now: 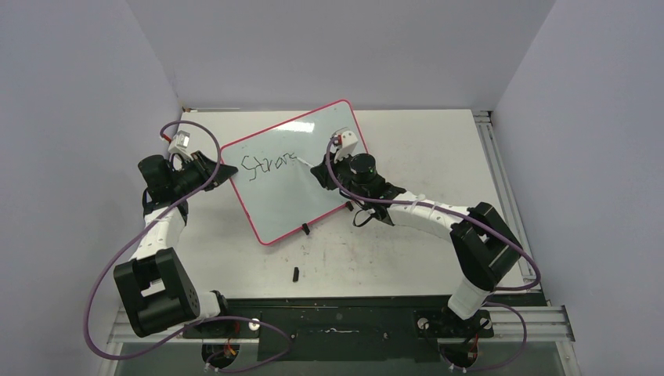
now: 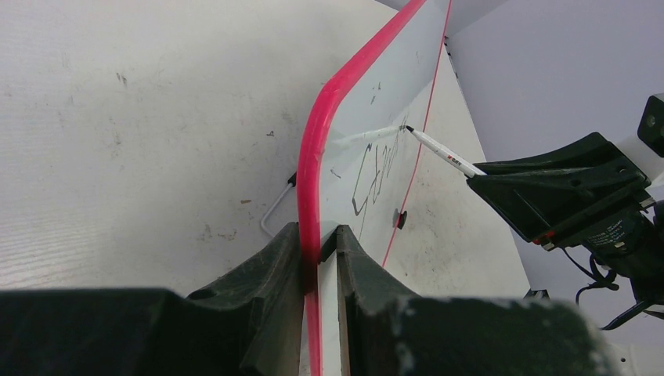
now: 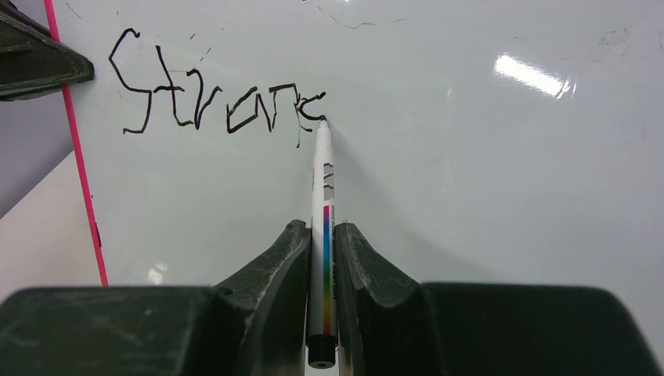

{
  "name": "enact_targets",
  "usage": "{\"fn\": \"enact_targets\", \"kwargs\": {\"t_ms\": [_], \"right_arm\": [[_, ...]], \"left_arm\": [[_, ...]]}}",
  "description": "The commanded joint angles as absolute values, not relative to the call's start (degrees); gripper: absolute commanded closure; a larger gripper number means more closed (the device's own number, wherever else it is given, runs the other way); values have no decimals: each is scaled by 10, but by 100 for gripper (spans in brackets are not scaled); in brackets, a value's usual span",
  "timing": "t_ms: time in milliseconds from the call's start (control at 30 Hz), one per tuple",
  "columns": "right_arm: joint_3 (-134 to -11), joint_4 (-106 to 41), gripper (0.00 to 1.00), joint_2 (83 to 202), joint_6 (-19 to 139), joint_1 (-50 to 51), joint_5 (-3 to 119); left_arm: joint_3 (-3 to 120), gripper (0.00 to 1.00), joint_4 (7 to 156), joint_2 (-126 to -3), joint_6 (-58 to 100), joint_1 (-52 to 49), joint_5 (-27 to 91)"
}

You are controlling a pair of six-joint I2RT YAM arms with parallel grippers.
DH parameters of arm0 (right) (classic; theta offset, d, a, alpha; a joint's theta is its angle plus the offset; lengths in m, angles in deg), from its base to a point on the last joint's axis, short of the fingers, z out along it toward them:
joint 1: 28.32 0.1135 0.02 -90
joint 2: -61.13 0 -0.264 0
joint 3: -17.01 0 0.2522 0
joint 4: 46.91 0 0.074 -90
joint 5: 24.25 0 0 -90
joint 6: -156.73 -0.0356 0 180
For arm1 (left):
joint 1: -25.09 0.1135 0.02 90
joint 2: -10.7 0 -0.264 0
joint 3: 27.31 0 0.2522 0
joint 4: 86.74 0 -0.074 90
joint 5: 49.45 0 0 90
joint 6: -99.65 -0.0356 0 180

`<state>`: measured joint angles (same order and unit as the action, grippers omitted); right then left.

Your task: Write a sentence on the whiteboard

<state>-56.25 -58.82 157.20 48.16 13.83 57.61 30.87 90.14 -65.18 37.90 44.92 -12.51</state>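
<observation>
The whiteboard [image 1: 291,176] with its pink-red rim lies tilted on the table. My left gripper [image 1: 225,171] is shut on its left edge; in the left wrist view the rim [image 2: 312,188] runs between the two fingers [image 2: 270,266]. My right gripper [image 3: 322,235] is shut on a white marker [image 3: 322,188] with a rainbow stripe. The marker's tip touches the board at the end of the sentence [image 3: 211,98], which reads "Stron" plus a part-formed letter in black. The same writing [image 1: 268,164] shows from above, and the marker [image 2: 442,155] also appears in the left wrist view.
A small black cap [image 1: 297,274] lies on the white table below the board. A black foot [image 1: 304,229] sits at the board's lower edge. The white and red housing of my right wrist camera shows at the board's right edge. Grey walls close in on both sides.
</observation>
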Motion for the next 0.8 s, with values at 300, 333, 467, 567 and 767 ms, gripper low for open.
{"fn": "enact_targets", "kwargs": {"t_ms": [300, 333, 467, 567, 767], "right_arm": [[-601, -610, 95, 1579, 493, 139, 582], [-604, -611, 95, 1581, 493, 139, 581], [-607, -611, 95, 1586, 493, 139, 580], [-603, -607, 95, 1586, 492, 140, 581], [-595, -600, 95, 1589, 493, 140, 578]], "left_arm": [[322, 86, 919, -648, 365, 450, -123], [322, 87, 919, -648, 365, 450, -123], [322, 87, 920, -648, 365, 451, -123], [322, 87, 920, -647, 365, 450, -123], [322, 87, 921, -646, 366, 450, -123]]}}
